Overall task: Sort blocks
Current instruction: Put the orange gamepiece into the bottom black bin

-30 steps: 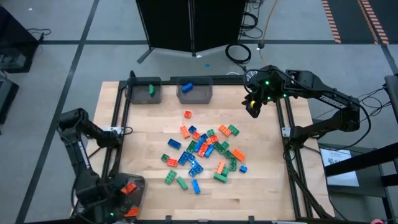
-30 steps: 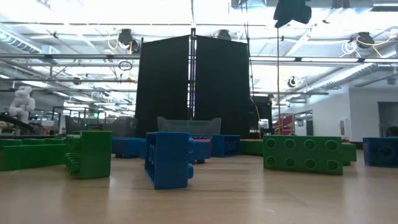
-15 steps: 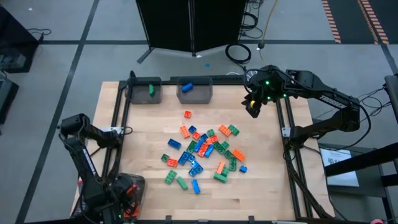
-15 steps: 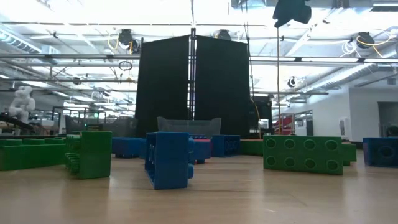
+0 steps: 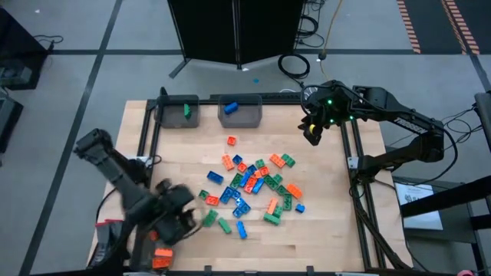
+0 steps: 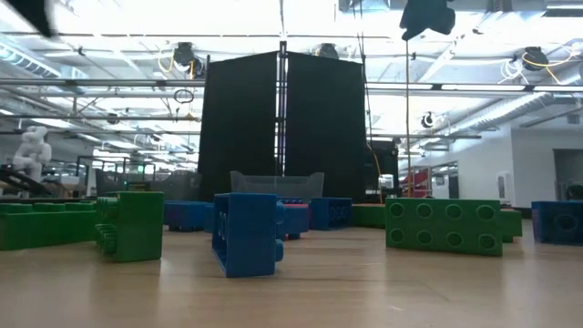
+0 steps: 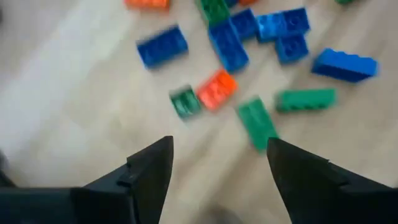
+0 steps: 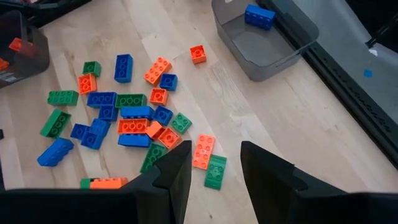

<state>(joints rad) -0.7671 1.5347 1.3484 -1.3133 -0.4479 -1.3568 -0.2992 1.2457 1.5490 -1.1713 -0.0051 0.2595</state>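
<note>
While the blocks (image 5: 253, 188) lie scattered in a heap at the middle of the desk (image 5: 330, 230), the left pincer (image 7: 214, 158) hovers empty above the heap's near-left edge, fingers spread (nothing between them). Away at the far right corner, the right pincer (image 5: 312, 132) hangs open and empty, beside the two far bins (image 5: 209, 112), each holding one block.

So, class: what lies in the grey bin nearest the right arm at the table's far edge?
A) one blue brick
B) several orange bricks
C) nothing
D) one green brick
A: the bin holds a single blue brick; the right wrist view shows the same.
</note>
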